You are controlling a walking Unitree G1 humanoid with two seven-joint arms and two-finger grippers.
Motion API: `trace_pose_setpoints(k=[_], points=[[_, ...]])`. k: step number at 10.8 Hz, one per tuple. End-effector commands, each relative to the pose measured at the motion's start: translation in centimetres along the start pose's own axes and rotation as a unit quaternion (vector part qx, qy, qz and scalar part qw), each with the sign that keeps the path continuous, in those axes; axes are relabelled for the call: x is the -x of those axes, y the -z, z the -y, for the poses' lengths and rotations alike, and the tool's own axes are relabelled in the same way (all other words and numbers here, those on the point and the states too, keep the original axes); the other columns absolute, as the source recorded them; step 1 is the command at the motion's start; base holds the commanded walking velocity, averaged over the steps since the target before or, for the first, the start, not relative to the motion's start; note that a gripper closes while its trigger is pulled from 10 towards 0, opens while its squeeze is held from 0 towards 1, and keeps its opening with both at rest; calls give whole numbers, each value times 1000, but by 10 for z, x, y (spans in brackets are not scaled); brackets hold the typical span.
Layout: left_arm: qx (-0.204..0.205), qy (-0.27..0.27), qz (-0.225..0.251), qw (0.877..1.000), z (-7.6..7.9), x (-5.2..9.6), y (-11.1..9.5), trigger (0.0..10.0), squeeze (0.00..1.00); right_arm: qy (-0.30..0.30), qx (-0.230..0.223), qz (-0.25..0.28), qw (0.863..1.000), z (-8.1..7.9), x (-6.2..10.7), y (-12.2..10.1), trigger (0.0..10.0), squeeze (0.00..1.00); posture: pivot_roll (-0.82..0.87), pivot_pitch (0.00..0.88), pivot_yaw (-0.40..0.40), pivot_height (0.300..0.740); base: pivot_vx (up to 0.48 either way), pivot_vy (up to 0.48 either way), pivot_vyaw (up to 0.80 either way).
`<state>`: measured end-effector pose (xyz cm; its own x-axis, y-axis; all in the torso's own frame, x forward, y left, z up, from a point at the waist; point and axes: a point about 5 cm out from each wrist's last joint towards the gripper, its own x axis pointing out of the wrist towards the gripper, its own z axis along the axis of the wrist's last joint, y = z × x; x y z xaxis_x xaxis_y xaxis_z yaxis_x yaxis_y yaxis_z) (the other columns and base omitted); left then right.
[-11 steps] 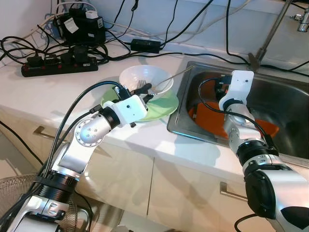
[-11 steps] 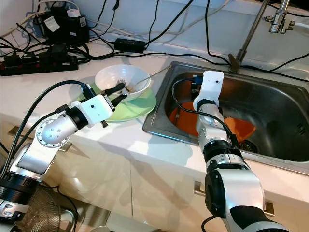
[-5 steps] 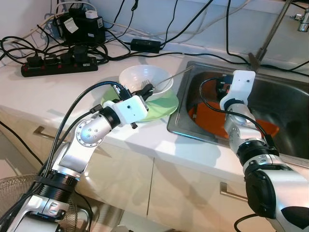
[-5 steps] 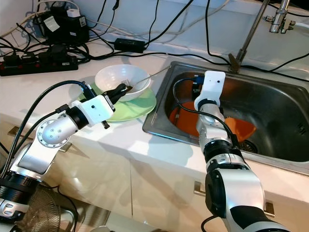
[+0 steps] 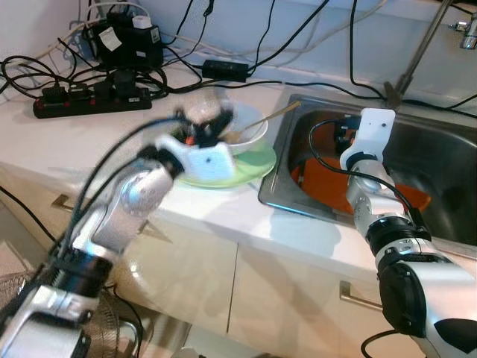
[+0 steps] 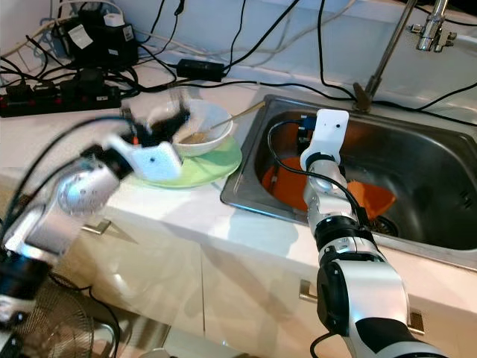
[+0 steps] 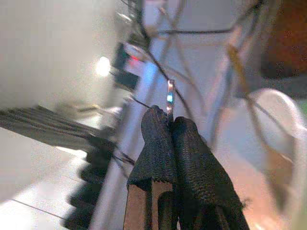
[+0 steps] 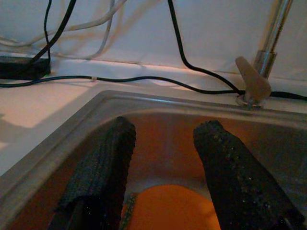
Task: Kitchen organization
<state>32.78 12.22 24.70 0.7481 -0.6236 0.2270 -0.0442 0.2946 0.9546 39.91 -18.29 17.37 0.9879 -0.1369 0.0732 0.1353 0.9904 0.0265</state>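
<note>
Left pincer (image 7: 169, 125) pinching fork (image 7: 170, 98)

Head stereo pair looks down at counter, sink (image 5: 417, 149) — wrist cameras close along fingers.

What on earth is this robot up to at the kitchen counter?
It is tidying dishes. Its left gripper, blurred with motion, is shut on a thin metal utensil over the white bowl that sits on a green plate. Its right gripper hangs open over the steel sink, above an orange dish.
</note>
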Motion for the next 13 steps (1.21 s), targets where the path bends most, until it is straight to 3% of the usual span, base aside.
trace_pose_setpoints(k=[1, 2, 3, 4, 5, 6, 8, 9, 13], points=[[-23, -29, 30, 999, -13, -5, -12, 10000, 0, 1, -4, 14, 1000, 1, -2, -7, 10000, 0, 262, 23, -44, 725, 0, 0, 0], [-20, -57, 57, 997, -19, -8, -23, 10000, 0, 0, -3, 15, 1000, 1, -2, -7, 10000, 0, 261, 19, -43, 725, 0, 0, 0], [34, -102, 94, 990, -28, -12, -38, 10000, 0, -5, -5, 22, 1000, 1, -2, -9, 10000, 0, 260, 17, -43, 725, 0, 0, 0], [74, -121, 104, 985, -32, -15, -43, 10000, 0, -15, -10, 28, 999, 1, -2, -10, 10000, 1000, 258, 18, -44, 725, 0, 0, 0], [141, -132, 128, 973, -35, -22, -54, 10000, 0, -42, -15, 49, 998, -5, -1, -14, 10000, 1000, 253, 22, -45, 725, 0, 0, 0], [160, -134, 141, 968, -36, -25, -60, 10000, 0, -61, -15, 67, 996, -8, 0, -17, 10000, 1000, 253, 22, -45, 725, 0, 0, 0], [202, -129, 174, 955, -39, -31, -75, 10000, 0, -97, 10, 158, 983, -14, 5, -39, 10000, 1000, 241, 33, -40, 725, 0, 0, 0], [222, -115, 186, 950, -38, -33, -79, 10000, 0, -116, 18, 187, 975, -19, 9, -45, 10000, 0, 240, 36, -38, 725, 0, 0, 0], [254, -63, 220, 940, -25, -38, -99, 10000, 0, -191, -12, 253, 948, -41, 22, -59, 10000, 0, 238, 28, -36, 725, 0, 0, 0]])
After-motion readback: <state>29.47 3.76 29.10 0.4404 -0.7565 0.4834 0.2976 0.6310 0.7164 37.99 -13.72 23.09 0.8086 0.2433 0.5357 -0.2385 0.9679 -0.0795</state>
